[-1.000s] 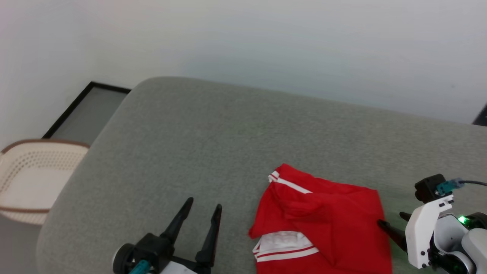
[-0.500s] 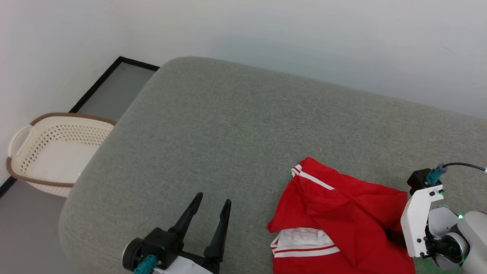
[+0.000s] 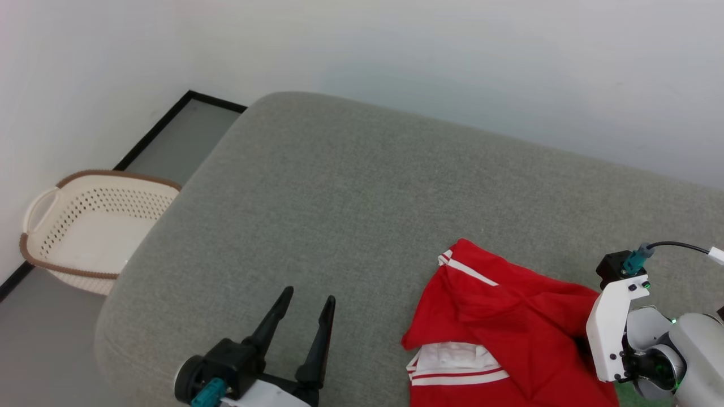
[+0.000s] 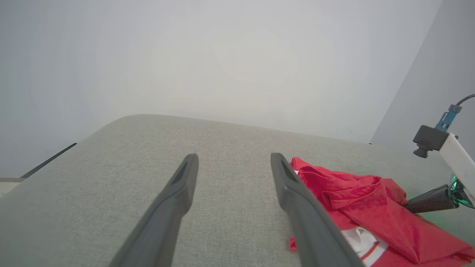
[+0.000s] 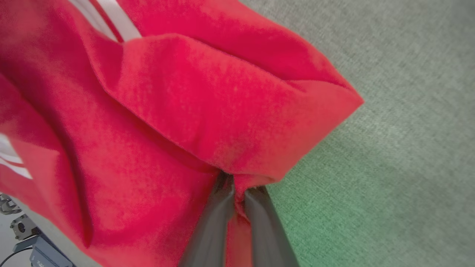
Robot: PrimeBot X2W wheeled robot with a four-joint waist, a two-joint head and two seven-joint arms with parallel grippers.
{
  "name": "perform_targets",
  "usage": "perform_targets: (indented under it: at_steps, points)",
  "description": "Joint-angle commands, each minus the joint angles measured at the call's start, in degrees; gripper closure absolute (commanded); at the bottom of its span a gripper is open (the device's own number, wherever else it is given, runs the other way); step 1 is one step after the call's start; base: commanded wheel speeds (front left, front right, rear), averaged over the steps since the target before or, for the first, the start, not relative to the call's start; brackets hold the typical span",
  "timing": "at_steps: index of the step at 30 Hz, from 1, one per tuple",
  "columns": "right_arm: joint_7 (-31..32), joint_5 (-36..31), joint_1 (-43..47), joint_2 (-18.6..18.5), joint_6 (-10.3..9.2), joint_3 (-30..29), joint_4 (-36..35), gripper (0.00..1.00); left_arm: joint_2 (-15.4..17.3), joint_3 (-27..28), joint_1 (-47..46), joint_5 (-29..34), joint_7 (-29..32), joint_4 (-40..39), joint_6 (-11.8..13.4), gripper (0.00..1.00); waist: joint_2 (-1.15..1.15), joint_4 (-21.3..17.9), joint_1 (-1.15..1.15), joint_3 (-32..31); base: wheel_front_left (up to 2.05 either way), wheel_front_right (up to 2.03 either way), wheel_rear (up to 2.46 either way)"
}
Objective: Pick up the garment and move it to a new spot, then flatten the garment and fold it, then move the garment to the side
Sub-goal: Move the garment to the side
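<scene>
The red garment (image 3: 509, 322) lay crumpled at the near right of the grey fabric-covered surface (image 3: 339, 198), with a white sleeve and its red-striped trim showing at the front edge. The right claw (image 5: 237, 183) was clamped on a fold at the shirt's right edge, red cloth pinched between its two dark fingers. The left claw (image 3: 309, 295) hovered over bare upholstery just left of the shirt, fingers spread apart and holding nothing. A cream perforated basket (image 3: 90, 226) stood on the floor (image 3: 34, 350) beside the surface's left end.
</scene>
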Motion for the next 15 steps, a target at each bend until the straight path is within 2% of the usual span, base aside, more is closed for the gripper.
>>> perform_targets:
  at_steps: [1,15]
  points:
    - [-0.2,-0.1,0.3,0.4,-0.08,0.3,-0.3,1.00,0.2,0.3,0.3,0.2,-0.1,0.0,-0.1,0.00,0.00,-0.2,0.00,-0.7,0.00,0.00,0.00]
    - [-1.8,0.3,-0.7,-2.3,-0.08,-0.8,-4.2,1.00,1.4,0.6,2.3,0.6,-0.1,-0.3,-0.1,0.00,0.00,-2.3,0.00,-5.1,0.00,0.00,0.00]
